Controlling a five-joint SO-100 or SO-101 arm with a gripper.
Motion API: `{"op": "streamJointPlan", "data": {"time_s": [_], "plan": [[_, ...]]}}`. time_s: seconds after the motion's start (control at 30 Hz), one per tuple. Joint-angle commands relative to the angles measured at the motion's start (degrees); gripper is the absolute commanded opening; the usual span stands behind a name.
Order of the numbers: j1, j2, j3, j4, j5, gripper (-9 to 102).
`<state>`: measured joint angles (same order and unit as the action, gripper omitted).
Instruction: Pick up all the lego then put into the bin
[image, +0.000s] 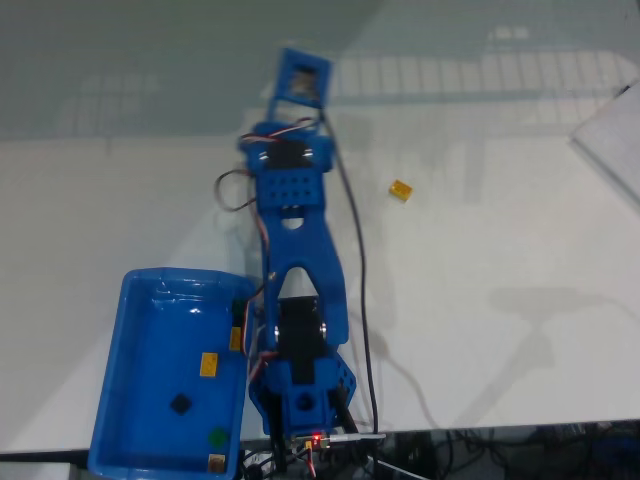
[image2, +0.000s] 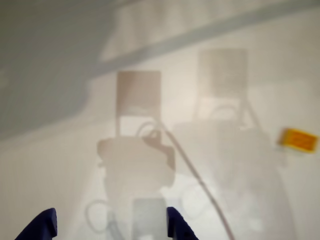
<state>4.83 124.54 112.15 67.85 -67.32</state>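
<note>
Mostly my hand (image2: 110, 227) is cut off: in the wrist view just two dark blue fingertips (image2: 40, 226) poke up from the bottom edge, set well apart with bare white counter (image2: 60, 165) between them, so it stands wide with nothing in it. In the fixed view my blue arm (image: 300, 270) stretches up the middle of the counter (image: 500, 330), and its far end is blurred enough that I cannot make out the fingers there. One yellow-orange lego (image: 401, 190) lies loose on the counter, right of my arm and toward the far edge; the wrist view shows it as a smeared orange block (image2: 299, 139) near the right edge, its studs too soft to read. The bin (image: 110, 400) sits at the near left corner of the counter, just beside my base, its lower rim cut by the picture's bottom edge. Inside it I can pick out two more yellow-orange legos (image: 209, 364), a black lego (image: 180, 403) and a dark green lego (image: 218, 437), and a small tan piece (image: 216, 461) by the near wall that I cannot identify. A grey board (image: 615, 140) is cropped at the right edge. No writing can be read anywhere.
</note>
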Motion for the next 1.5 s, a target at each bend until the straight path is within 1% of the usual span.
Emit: {"op": "streamJointPlan", "data": {"time_s": [0.0,0.07,0.23,0.37,0.53,0.63,0.87,1.03,1.2,1.47], "plan": [[11.2,-0.9,-0.5,-1.5,-4.0,29],[15.3,-1.8,-0.1,-2.1,-6.4,29],[21.4,-2.6,6.7,-10.2,-11.5,30],[25.5,-3.3,10.6,-14.3,-15.0,30],[28.4,-7.8,11.1,-19.0,-18.0,31],[30.1,-11.1,11.0,-24.0,-19.5,33],[32.9,-18.5,10.4,-32.8,-23.4,34],[34.1,-22.1,10.5,-35.7,-26.0,34],[35.0,-24.5,10.5,-36.5,-28.1,34],[34.4,-27.9,10.4,-38.7,-27.9,34]]}}
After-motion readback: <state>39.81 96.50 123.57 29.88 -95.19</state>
